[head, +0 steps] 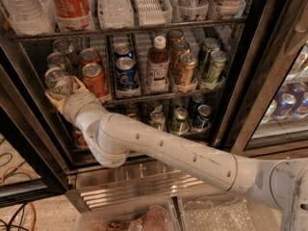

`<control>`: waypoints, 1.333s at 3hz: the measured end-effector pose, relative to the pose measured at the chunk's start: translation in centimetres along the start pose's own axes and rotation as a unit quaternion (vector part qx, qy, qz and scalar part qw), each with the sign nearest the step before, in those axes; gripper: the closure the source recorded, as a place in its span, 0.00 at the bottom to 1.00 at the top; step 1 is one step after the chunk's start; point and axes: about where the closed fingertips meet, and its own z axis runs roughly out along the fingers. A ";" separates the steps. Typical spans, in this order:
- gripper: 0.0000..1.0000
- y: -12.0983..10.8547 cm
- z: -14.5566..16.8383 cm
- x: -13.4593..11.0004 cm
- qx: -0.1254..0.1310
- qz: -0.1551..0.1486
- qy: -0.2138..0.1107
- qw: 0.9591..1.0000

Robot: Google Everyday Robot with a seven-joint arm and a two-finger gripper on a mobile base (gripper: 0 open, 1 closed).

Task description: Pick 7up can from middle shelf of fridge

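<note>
The 7up can [57, 80], pale silver with green marks, stands at the front of the far-left lane of the middle shelf [159, 96] in the fridge [250, 81]. My gripper [65, 93] reaches into the open fridge and sits at the can's lower part. One tan finger [52, 98] is on the can's left and the other [79, 84] is on its right, between it and a red cola can [95, 79]. The jaws have closed on the can, which still stands on the rack. My white arm [159, 148] crosses in front of the lower shelf.
The same row holds a blue can [126, 73], a white-capped brown bottle [158, 64] and green-gold cans [211, 64]. Large bottles [72, 4] stand on the rack above and more cans [179, 119] below. The ribbed steel base [139, 182] is underneath, with a black door frame [29, 143] at left.
</note>
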 end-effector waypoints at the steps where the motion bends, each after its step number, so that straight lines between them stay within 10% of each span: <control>1: 1.00 0.5 -0.1 -0.2 -0.008 -0.005 0.004 1.000; 4: 1.00 2.2 -1.0 -4.4 -0.032 -0.041 0.001 0.999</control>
